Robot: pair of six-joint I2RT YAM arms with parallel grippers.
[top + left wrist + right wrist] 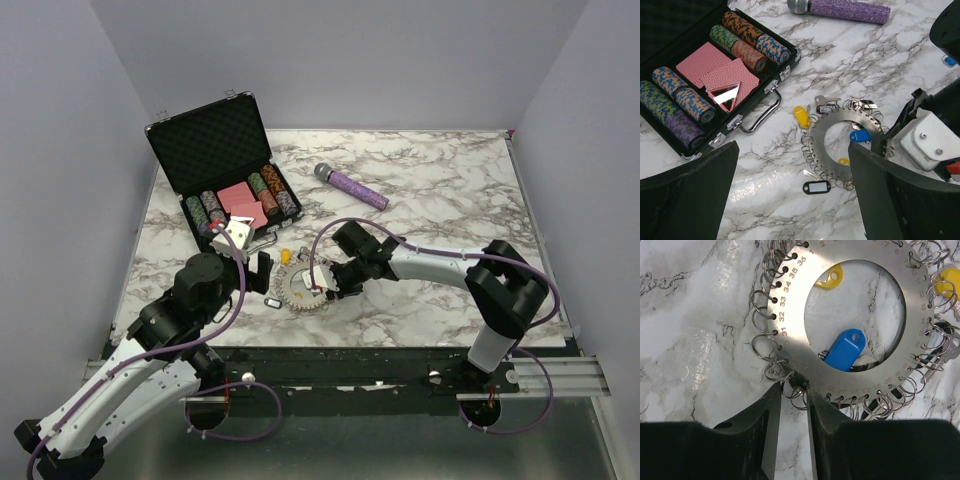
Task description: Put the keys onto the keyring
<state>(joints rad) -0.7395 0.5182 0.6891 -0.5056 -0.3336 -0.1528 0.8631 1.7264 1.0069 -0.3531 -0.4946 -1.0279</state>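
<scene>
The keyring (790,300), a flat silvery numbered disc with small split rings round its rim, lies on the marble near the front (303,287). A blue key (845,350) and a yellow key (829,279) show through its centre hole. Another yellow key (801,116) lies at its rim, and a black-tagged key (816,187) lies loose just outside it. My right gripper (792,392) sits at the disc's edge, its jaws narrow, with two small split rings between the tips. My left gripper (795,200) hovers wide open over the black-tagged key, holding nothing.
An open black case (212,135) of poker chips and cards stands at the back left, its handle (757,120) close to the keyring. A purple microphone (352,187) lies behind the ring. The right gripper is at the keyring, and the left one is off to the left of it.
</scene>
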